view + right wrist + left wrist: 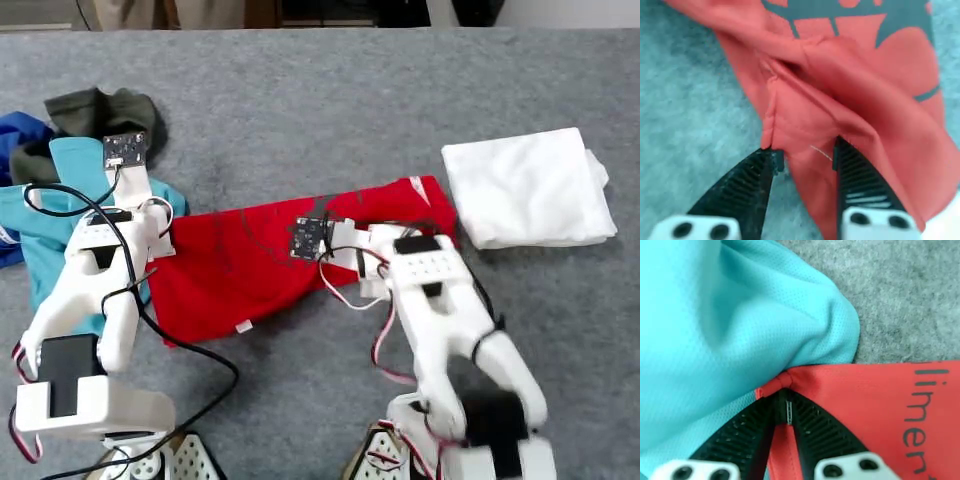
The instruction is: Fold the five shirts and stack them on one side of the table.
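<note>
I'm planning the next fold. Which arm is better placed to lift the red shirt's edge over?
Probably left: the left gripper is shut on the edge of the red shirt, beside the teal shirt. The right gripper is open, straddling a bunched fold, gripping nothing.

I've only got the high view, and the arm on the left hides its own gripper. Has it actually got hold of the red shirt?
Observer: Yes. The left wrist view shows the left gripper shut on a pinched edge of the red shirt, right beside the teal shirt.
Operator: And the other arm, has it got hold too?
Observer: No. In the right wrist view, the right gripper is open, straddling a raised fold of the red shirt and not yet closed on it.
</note>
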### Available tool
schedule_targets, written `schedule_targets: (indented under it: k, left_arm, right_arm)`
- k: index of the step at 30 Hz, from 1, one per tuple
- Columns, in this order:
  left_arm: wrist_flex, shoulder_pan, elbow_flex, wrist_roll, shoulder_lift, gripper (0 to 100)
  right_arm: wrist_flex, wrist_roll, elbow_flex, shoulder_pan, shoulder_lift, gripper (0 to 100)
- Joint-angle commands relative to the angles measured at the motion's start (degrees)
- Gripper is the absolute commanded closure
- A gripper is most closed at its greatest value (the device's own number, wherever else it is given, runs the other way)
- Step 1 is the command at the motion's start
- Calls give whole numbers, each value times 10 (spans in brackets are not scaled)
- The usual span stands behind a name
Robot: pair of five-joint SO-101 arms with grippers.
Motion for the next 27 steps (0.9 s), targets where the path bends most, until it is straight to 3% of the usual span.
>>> schedule_targets:
  k: [1, 3, 14, 21, 27]
  left_arm:
    - [2, -7, -15, -6, 0, 981]
    - [2, -7, -15, -6, 0, 981]
    - [2, -7, -15, -6, 0, 981]
    - [2, -7, -16, -6, 0, 981]
    - [2, -4, -15, -6, 0, 981]
  right_arm:
    - [-11, -11, -76, 2, 77, 895]
    - [23, -19, -131, 6, 109, 996]
    - [129, -37, -327, 2, 124, 995]
    - [218, 25, -378, -4, 124, 992]
    - [216, 55, -385, -32, 138, 839]
